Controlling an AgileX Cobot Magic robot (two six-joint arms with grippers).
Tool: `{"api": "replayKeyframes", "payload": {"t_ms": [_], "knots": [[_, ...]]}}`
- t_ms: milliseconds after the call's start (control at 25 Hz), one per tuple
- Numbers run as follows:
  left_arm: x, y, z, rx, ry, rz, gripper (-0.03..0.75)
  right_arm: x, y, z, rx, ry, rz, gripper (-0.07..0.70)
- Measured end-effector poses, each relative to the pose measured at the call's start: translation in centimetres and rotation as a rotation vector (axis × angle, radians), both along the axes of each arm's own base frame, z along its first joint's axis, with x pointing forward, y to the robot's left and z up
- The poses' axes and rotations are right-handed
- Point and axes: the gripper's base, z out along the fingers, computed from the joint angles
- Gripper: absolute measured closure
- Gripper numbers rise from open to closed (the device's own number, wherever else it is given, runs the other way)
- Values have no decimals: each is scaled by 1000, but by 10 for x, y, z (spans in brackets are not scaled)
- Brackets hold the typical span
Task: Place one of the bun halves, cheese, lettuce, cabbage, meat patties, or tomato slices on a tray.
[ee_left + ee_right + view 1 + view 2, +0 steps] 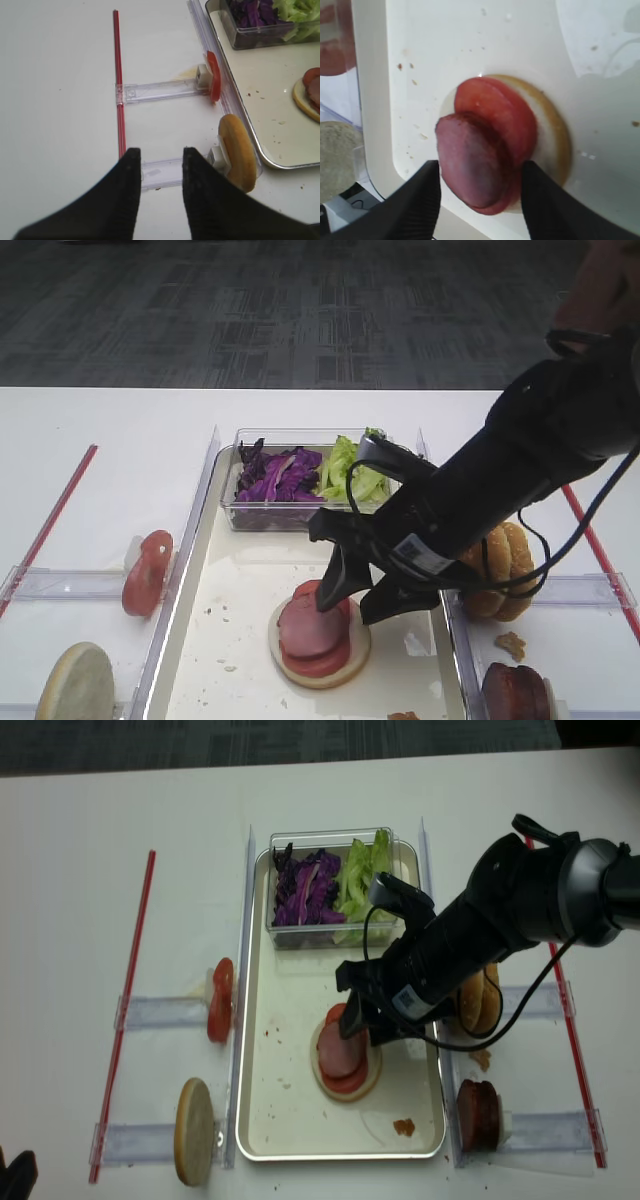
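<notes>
On the cream tray (240,640) lies a bun half (355,655), cut face up, with tomato slices (505,110) on it and a meat patty (308,625) on top. In the right wrist view the patty (470,165) rests on the stack, overhanging its near edge. My right gripper (347,612) hangs just above the stack, open, with one finger on each side of the patty (340,1055) and nothing held. My left gripper (161,155) is open and empty over the table left of the tray (260,115).
A clear tub at the tray's far end holds purple cabbage (275,475) and lettuce (350,475). Clear holders left of the tray carry tomato slices (145,570) and a bun half (75,685). Holders on the right carry bun halves (500,570) and meat patties (515,690). Red strips mark both sides.
</notes>
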Motion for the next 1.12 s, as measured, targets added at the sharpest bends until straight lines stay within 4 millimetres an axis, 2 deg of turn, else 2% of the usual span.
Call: {"api": "replayKeyframes", "payload": {"t_ms": [240, 720, 1000, 1120], "knots": [[0, 0, 0, 0, 0, 0, 519, 8, -1, 13, -82, 4, 47, 237], [0, 0, 0, 0, 0, 0, 519, 21, -10, 60, -267, -24, 73, 234], [0, 0, 0, 0, 0, 0, 519, 28, -15, 87, -388, -9, 98, 127], [0, 0, 0, 0, 0, 0, 519, 32, -17, 101, -427, -18, 102, 113]]}}
